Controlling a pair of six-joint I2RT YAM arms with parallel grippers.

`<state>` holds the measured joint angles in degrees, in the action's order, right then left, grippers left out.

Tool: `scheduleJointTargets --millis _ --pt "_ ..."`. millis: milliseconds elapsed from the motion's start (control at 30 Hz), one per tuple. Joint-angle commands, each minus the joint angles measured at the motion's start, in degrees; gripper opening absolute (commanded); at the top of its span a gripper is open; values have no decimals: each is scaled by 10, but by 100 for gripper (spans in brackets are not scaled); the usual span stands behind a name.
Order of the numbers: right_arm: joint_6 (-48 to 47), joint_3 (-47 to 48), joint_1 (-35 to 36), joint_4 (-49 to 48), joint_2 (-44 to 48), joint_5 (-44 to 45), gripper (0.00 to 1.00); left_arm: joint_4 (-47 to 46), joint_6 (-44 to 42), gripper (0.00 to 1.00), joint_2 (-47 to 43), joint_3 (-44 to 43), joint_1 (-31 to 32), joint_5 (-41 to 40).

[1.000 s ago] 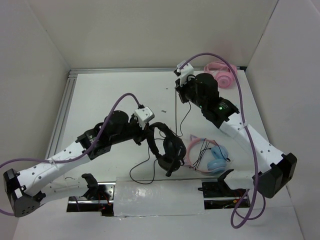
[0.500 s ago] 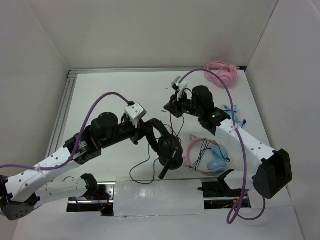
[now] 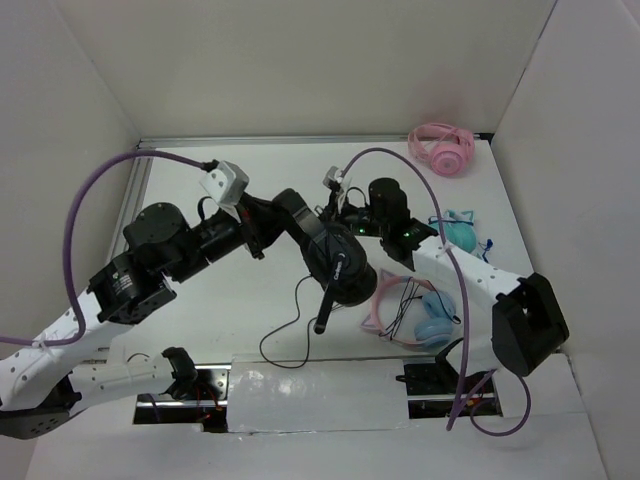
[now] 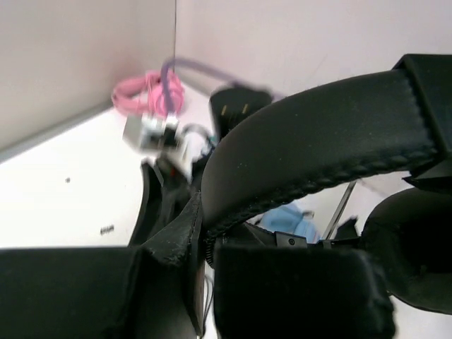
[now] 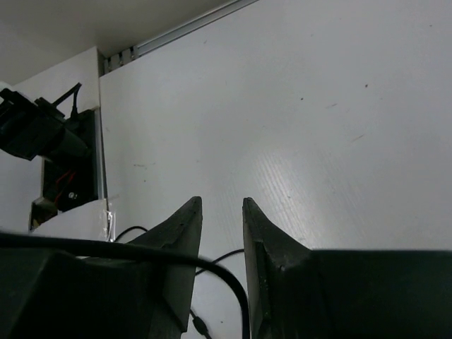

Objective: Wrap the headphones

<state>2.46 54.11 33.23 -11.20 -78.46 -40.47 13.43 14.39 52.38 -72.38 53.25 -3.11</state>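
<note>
Your left arm (image 3: 150, 260) sits elbow-high over the table (image 3: 250, 300), wrist reaching right to centre. Left fingers (image 4: 296, 296) are clamped on the headphones (image 3: 340, 268) at the padded, stitched headband (image 4: 318, 134). The round matte-black earcups hang below the grip. The thin cable (image 3: 290, 335) drops in a loose loop onto the white surface. Your right arm (image 3: 450, 265) stretches in from the right side. Right fingers (image 5: 180, 240) are slightly apart, nothing btwn the tips, w/ cable crossing near their base.
</note>
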Motion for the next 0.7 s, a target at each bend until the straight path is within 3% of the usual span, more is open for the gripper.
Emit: scheduleJointTargets --millis 0,233,467,600,667 --pt "20 14 14 -65 -26 -28 37 -47 34 0 9 -57 4 -24" --pt "66 -24 22 -156 -75 -45 39 -33 27 0 41 -142 4 -71" --pt "123 -138 25 -261 -94 -36 37 -19 -4 0 71 -198 4 -201" --pt "136 -203 35 -294 -66 4 29 -23 -5 0 85 -209 -11 -250" --pt "141 -248 43 -298 -34 28 21 -10 3 0 95 -222 -32 -268"
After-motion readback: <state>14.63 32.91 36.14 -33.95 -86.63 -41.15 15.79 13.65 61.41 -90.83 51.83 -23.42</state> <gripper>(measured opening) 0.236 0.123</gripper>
